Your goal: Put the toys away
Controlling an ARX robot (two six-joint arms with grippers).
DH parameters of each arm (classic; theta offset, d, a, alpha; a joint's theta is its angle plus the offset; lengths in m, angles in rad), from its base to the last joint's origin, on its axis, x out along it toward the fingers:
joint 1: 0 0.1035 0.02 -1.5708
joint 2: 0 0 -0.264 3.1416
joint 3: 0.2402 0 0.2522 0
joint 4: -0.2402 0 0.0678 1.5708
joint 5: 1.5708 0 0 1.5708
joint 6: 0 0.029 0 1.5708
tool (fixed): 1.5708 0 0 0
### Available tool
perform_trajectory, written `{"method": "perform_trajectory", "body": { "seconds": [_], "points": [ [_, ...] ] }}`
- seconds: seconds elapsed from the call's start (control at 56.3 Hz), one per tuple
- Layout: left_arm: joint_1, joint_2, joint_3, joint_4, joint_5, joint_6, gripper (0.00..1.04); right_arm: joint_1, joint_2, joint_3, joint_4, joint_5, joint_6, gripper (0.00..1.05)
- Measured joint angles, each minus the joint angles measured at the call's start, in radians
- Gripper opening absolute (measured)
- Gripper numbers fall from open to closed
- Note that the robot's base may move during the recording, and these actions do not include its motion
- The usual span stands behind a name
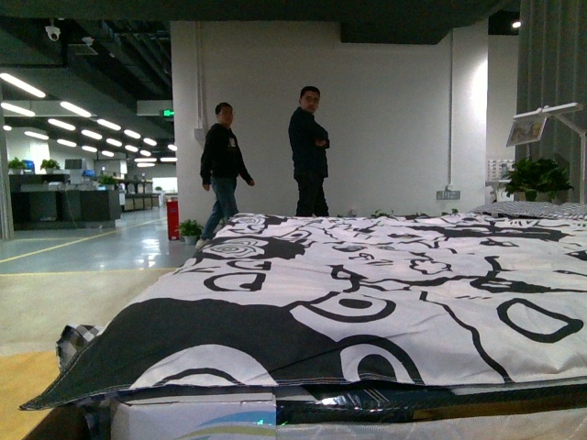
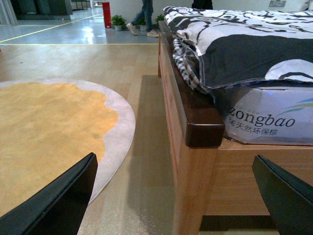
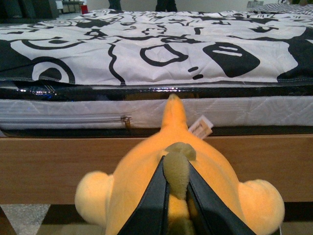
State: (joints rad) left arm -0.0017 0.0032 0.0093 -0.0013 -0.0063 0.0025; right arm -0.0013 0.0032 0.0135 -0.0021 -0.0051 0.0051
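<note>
Left wrist view: the left hand [image 2: 174, 159] was seen with its two dark fingers [image 2: 58, 200] spread wide, and nothing was held between them. Only the finger ends were shown, the rest being cut off by the picture's edge. Beyond one finger a round orange rug [image 2: 49, 132] with a pale border was laid on the wooden floor [image 2: 146, 103]. Beyond the other, the dark-capped light wood corner post [image 2: 204, 128] of the bed [image 2: 195, 176] was framed. A plastic-wrapped mattress [image 2: 274, 122] printed "zongbao" lay on the bed, and a black-and-white duvet [image 2: 254, 54] was piled over it.

In the front view most of the picture was filled by the duvet spread across the bed. A person in jeans [image 1: 223, 170] and a person with folded arms [image 1: 310, 151] were seen beyond it by a white wall, with a potted plant [image 1: 537, 177] at the far right.

In the right wrist view the right hand [image 3: 176, 169] was pressed together on the plush toy [image 3: 142, 171], with an olive-brown patch [image 3: 180, 149] pinched between the fingers. The orange-yellow toy was held just in front of the bed's wooden side rail [image 3: 49, 166], below the mattress, and its pointed tip overlapped the mattress edge. A white label [image 3: 200, 128] was seen beside that tip. The toy's face could not be made out, and its lower part was cut off.
</note>
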Motion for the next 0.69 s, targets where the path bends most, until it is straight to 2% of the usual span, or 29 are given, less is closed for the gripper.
{"method": "perform_trajectory", "body": {
  "seconds": [0.693],
  "points": [
    [-0.001,0.001,0.0,0.0,0.003,0.0,0.98,0.0,0.002,0.0,-0.001,0.005,0.0,0.06]
  ]
}}
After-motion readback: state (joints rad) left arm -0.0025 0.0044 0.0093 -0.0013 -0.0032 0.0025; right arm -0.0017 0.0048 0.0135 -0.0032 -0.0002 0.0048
